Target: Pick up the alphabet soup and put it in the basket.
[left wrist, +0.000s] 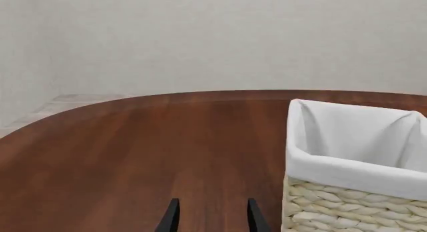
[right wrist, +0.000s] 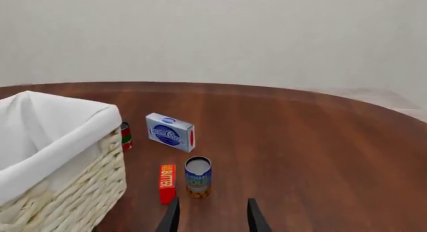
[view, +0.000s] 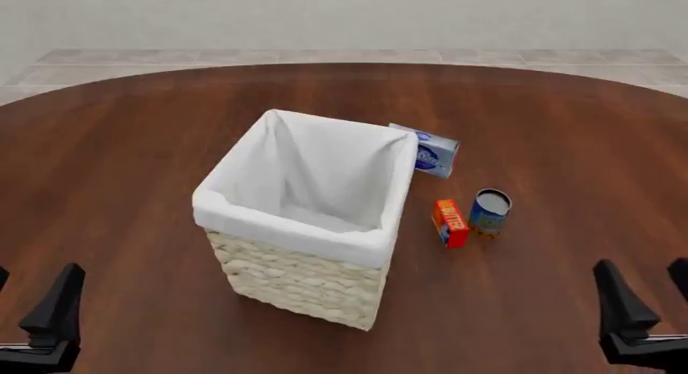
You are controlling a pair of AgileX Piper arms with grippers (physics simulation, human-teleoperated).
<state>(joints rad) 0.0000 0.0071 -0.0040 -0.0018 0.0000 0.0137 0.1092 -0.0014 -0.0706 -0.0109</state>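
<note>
The basket (view: 306,229) stands upright near the middle of the brown tabletop (view: 129,164), its white liner folded over the rim and nothing visible inside. To its right, apart from it, the soup (view: 489,211) stands upright on the wood with its pale top showing. Just beside the can, on the side toward the basket, a red-orange box (view: 450,222) stands on end; whether the two touch I cannot tell. Farther back, close to the basket's far right corner, a blue-and-white box (view: 430,152) stands on edge. From the right wrist camera a small red-and-green thing (right wrist: 125,136) peeks out behind the basket's corner, too hidden to name.

The left hand (view: 43,326) hangs low at the near left edge, well away from the basket, fingers parted and holding nothing. The right hand (view: 634,317) sits at the near right edge, also parted and bare, with the soup ahead of it and well apart.
</note>
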